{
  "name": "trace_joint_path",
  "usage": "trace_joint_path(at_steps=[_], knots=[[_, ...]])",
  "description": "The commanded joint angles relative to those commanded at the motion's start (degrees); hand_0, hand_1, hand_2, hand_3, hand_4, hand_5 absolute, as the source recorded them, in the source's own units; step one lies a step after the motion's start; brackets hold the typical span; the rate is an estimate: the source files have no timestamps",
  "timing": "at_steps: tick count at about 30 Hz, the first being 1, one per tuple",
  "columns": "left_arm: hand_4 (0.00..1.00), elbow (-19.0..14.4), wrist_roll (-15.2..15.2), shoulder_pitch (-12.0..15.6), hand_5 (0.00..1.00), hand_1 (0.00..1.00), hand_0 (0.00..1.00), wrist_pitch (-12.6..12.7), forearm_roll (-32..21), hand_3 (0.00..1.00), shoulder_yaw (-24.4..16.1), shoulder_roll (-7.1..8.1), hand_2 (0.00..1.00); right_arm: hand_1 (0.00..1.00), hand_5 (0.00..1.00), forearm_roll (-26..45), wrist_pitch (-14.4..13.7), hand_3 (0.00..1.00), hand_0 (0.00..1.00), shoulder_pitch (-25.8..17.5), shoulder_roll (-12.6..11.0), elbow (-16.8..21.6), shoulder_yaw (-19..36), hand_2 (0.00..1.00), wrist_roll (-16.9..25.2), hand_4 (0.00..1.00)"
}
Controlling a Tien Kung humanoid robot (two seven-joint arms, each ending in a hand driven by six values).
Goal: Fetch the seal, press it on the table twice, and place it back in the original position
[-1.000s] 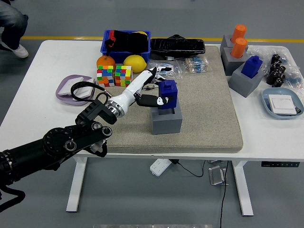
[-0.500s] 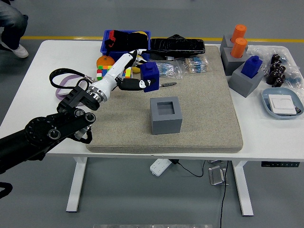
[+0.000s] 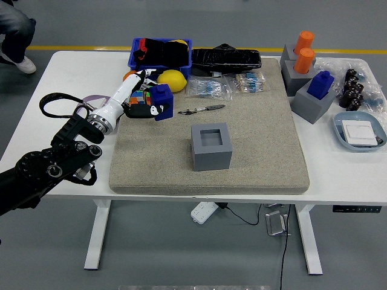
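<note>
Reaching in from the left, left hand [image 3: 140,107] grips the blue seal [image 3: 161,102], fingers wrapped on its left side. Seal sits at the hand's right end, lifted over the mat's [image 3: 254,130] far-left corner, just in front of the Rubik's cubes [image 3: 138,96] and lemon [image 3: 172,80]. It looks tilted, long axis leaning toward upper-left; which end is the stamp face I can't tell. Right of it, the empty grey holder [image 3: 212,146] stands mid-mat, well apart from the seal. Far right: another blue seal [image 3: 320,84] in its grey block.
</note>
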Motion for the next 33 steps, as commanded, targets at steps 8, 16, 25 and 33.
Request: trace_joint_path(at_steps=[8, 16, 25, 33], knots=[[0.645, 2.2, -1.1, 0.6, 0.002, 0.397, 0.716, 0.2, -1.4, 0.851, 1.8, -0.45, 0.402, 0.677, 0.341, 0.0, 0.0, 0.632, 0.772, 0.0, 0.0, -0.1, -0.3, 0.685, 0.0, 0.705], [0.648, 4.6, -2.9, 1.6, 0.002, 0.396, 0.717, 0.7, -3.8, 0.849, 4.0, -1.28, 0.4, 0.677, 0.342, 0.1, 0.0, 0.632, 0.772, 0.1, -0.2, 0.1, -0.7, 0.684, -0.1, 0.706], [0.65, 7.1, -4.3, 3.2, 0.002, 0.398, 0.719, 1.1, -6.3, 0.844, 5.9, -2.17, 0.4, 0.676, 0.343, 0.1, 0.0, 0.632, 0.773, -0.2, -0.1, 0.1, -1.0, 0.684, 0.0, 0.706], [0.652, 8.4, -4.7, 3.8, 0.002, 0.402, 0.72, 1.2, -7.4, 0.844, 6.2, -2.47, 0.4, 0.677, 0.34, 0.0, 0.1, 0.632, 0.772, -0.2, 0.1, 0.1, -0.7, 0.684, -0.1, 0.707]])
